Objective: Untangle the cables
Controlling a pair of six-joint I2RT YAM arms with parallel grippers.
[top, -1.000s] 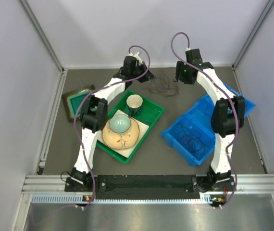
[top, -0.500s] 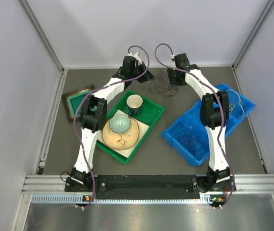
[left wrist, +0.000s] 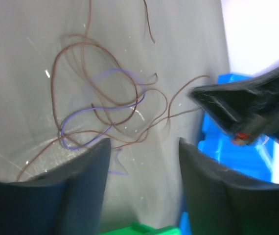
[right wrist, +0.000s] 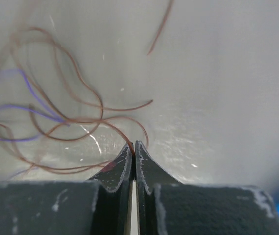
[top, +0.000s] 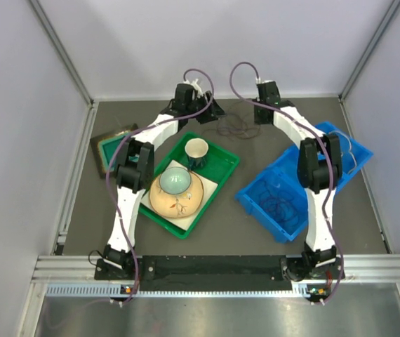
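The cables (top: 236, 126) are a loose tangle of thin brown and purple wires on the grey mat at the back, between both grippers. My left gripper (top: 212, 111) is at the tangle's left edge. In the left wrist view its fingers (left wrist: 88, 166) stand apart over bare mat, with the tangle (left wrist: 129, 100) just beyond their tips. My right gripper (right wrist: 133, 145) is shut on a brown wire (right wrist: 100, 105) at the tangle's right edge. A purple wire (right wrist: 32, 88) lies farther left. The right gripper (left wrist: 242, 107) also shows as a dark blurred shape in the left wrist view.
A green tray (top: 228, 172) holding a mug (top: 196, 149) and a bowl (top: 175, 181) on a peach plate sits near the left arm. A blue bin (top: 256, 203) with more thin wires lies under the right arm. A dark-framed green pad (top: 112, 147) is at far left.
The right gripper swung left to the tangle and closed on a brown wire. The left gripper, shut before, has opened beside the tangle.
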